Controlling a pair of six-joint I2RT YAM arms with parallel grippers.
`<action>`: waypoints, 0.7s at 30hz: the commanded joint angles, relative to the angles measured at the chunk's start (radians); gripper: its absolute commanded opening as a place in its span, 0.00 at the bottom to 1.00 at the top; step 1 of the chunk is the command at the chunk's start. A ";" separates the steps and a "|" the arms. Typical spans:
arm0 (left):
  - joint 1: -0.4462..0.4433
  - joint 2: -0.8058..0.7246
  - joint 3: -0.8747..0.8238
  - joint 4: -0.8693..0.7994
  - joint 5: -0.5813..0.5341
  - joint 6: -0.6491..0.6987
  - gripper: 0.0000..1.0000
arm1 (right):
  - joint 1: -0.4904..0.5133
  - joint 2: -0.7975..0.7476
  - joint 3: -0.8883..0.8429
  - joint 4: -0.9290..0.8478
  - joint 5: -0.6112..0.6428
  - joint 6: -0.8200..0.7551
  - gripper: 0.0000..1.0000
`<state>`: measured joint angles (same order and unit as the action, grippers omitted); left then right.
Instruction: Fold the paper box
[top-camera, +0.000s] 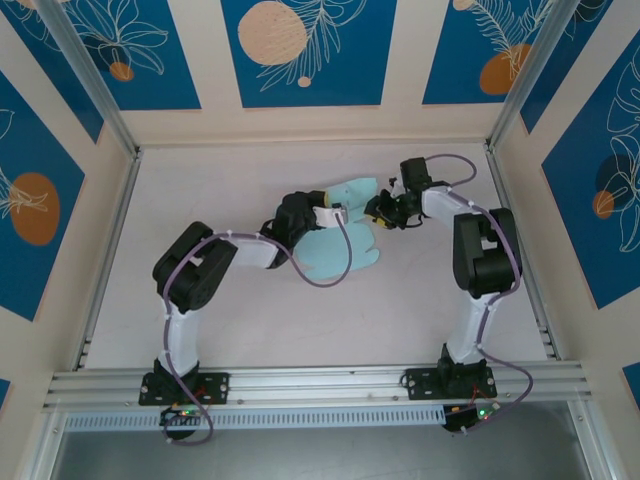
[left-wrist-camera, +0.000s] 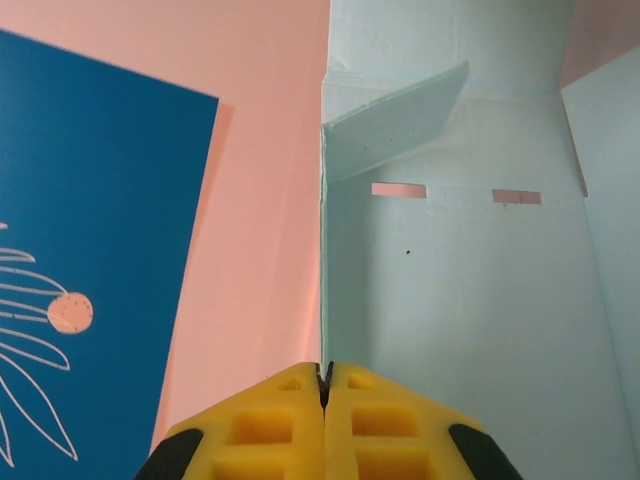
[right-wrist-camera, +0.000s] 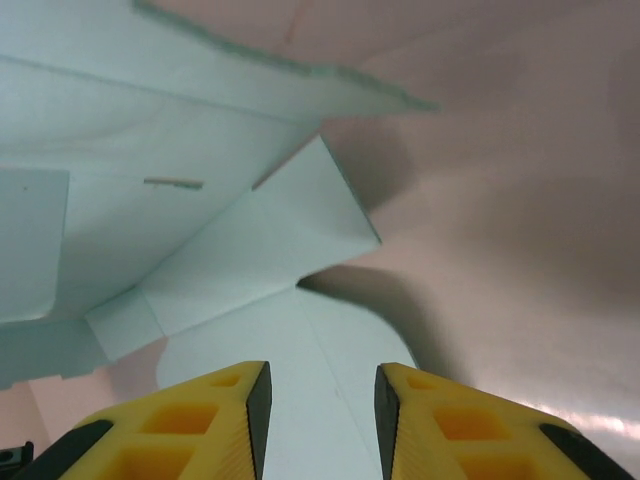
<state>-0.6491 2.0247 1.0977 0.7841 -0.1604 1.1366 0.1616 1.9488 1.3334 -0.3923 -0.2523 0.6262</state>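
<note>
Pale matte tabletop (top-camera: 300, 330) lay under and around my left pincer (left-wrist-camera: 325, 372). Far wall (top-camera: 300, 125) ahead of it: cream, hung with blue panels (top-camera: 310, 50) showing white leaf lines and peach discs. Side walls (top-camera: 40, 200) to either side had same panels. Aluminium posts (top-camera: 92, 85) stood in far corners. Slotted rail (top-camera: 320, 385) ran behind, along near edge. Light was soft, even; shadows faint.
</note>
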 joint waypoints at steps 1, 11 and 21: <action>0.022 0.021 0.032 -0.026 0.039 -0.061 0.00 | 0.013 0.036 0.072 -0.046 0.024 -0.042 0.36; 0.037 0.033 0.043 -0.036 0.041 -0.081 0.00 | 0.016 0.124 0.152 -0.089 0.036 -0.058 0.45; 0.036 0.033 0.043 -0.043 0.036 -0.109 0.00 | 0.032 0.160 0.160 -0.063 0.023 -0.031 0.46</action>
<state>-0.6224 2.0396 1.1213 0.7620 -0.1463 1.0676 0.1844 2.0823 1.4689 -0.4442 -0.2134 0.5838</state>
